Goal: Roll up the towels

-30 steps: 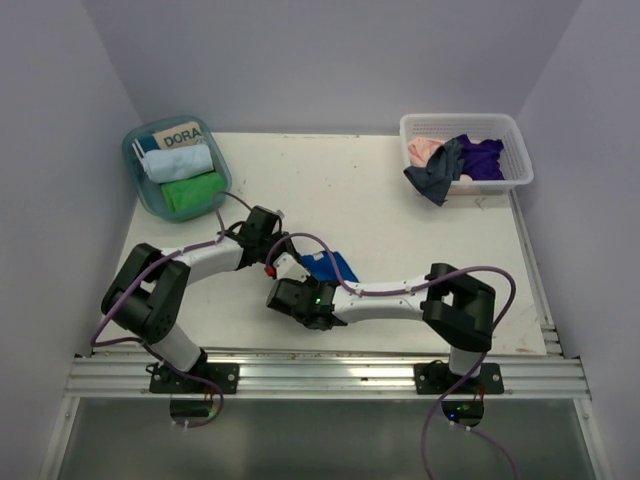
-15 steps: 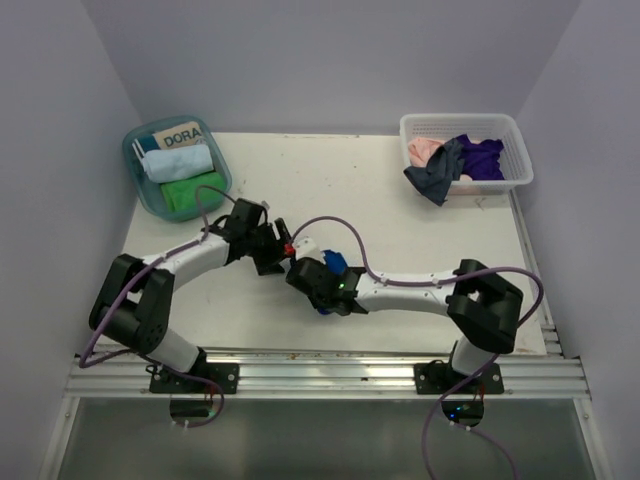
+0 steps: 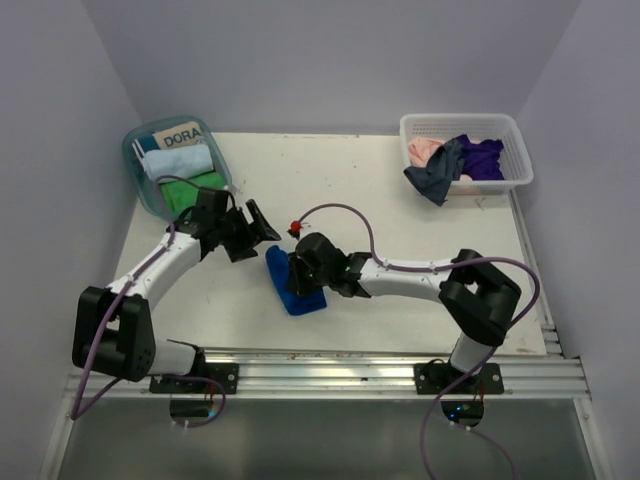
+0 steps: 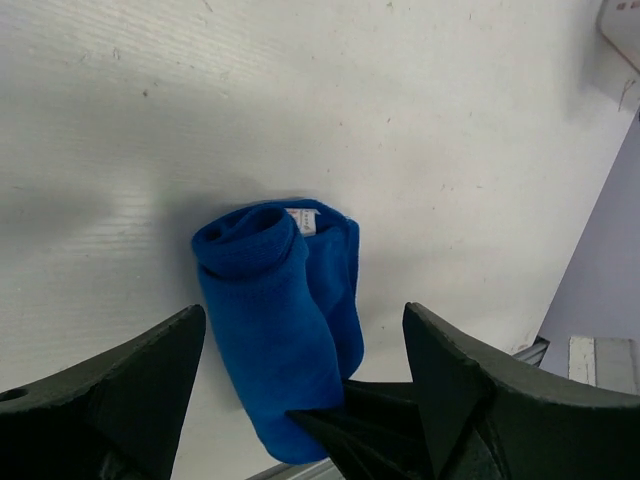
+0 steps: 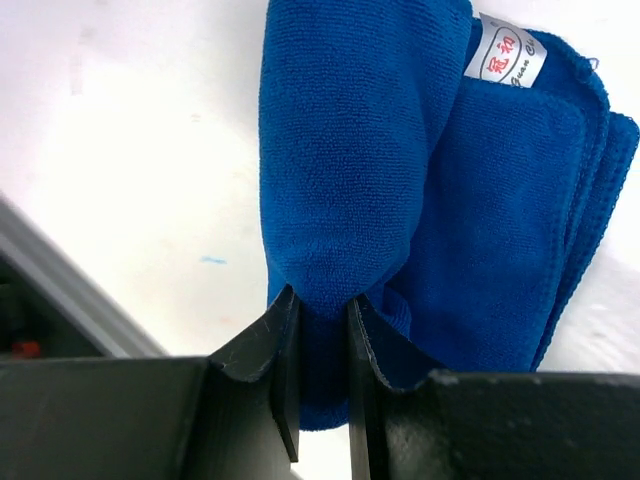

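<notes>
A royal blue towel lies rolled on the white table, its white tag at the far end of the roll. My right gripper is shut on the near end of the roll, the cloth squeezed between both fingers. In the top view that gripper sits at the roll's right side. My left gripper is open, just left of and behind the towel and apart from it. In the left wrist view the roll shows between its spread fingers, with the right gripper's dark fingers on its near end.
A teal bin at the back left holds a rolled light blue towel, a green one and a card. A white basket at the back right holds pink, grey and purple towels. A metal rail lines the near edge.
My left gripper has opened, let go of the towel and drawn back to the left. The right arm has reached left and up, and more of the rolled towel now shows.
</notes>
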Controlling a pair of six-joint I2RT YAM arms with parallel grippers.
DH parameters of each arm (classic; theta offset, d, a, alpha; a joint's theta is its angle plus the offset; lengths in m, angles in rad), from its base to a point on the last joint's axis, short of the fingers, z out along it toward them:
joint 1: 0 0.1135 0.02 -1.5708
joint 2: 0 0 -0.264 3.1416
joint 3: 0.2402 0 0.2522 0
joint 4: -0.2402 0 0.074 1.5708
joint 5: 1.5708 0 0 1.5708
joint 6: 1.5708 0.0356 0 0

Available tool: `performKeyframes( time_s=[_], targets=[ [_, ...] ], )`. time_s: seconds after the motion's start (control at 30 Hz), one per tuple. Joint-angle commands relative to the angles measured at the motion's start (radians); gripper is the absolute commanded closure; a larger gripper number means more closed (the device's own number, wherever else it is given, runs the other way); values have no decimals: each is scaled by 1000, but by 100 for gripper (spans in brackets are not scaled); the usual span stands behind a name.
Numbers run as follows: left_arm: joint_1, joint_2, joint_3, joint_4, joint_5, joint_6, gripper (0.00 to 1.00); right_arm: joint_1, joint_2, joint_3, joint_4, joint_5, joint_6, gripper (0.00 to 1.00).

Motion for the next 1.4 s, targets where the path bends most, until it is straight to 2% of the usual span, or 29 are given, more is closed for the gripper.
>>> performKeyframes(
  time_s=[0.0, 0.17, 0.53, 0.83, 0.9, 1.0, 1.03, 1.07, 1.1, 1.13, 1.2, 1.3, 1.37],
  targets=[
    [3, -17, 8, -22, 56, 55, 16, -15, 5, -16, 124, -158, 126, 100],
    [-15, 26, -44, 21, 127, 96, 14, -40, -9, -76, 210, -219, 205, 99],
    [-54, 42, -60, 4, 73, 114, 14, -101, 17, -204, 356, -305, 316, 100],
    [-72, 103, -44, -14, 88, 173, 12, -119, 29, -217, 361, -313, 325, 99],
    [-81, 118, -47, 4, 105, 170, 12, -118, 31, -214, 358, -307, 318, 98],
    [-106, 156, -52, 26, 100, 157, 19, -118, 34, -211, 345, -302, 308, 94],
    [-113, 169, -55, 36, 100, 153, 30, -118, 34, -206, 327, -298, 305, 92],
    [-119, 172, -58, 44, 102, 142, 36, -118, 31, -203, 316, -294, 295, 88],
    [-123, 175, -61, 56, 105, 140, 41, -118, 17, -198, 303, -287, 284, 73],
    [-129, 184, -60, 58, 105, 140, 51, -118, 6, -189, 249, -264, 267, 65],
    [-133, 189, -55, 53, 104, 145, 57, -119, -33, -149, 172, -219, 198, 43],
    [-139, 184, -53, 53, 102, 150, 64, -133, -89, -103, 45, -161, 114, 31],
    [-139, 189, -50, 49, 99, 154, 64, -156, -116, -91, -7, -140, 82, 30]
  ],
)
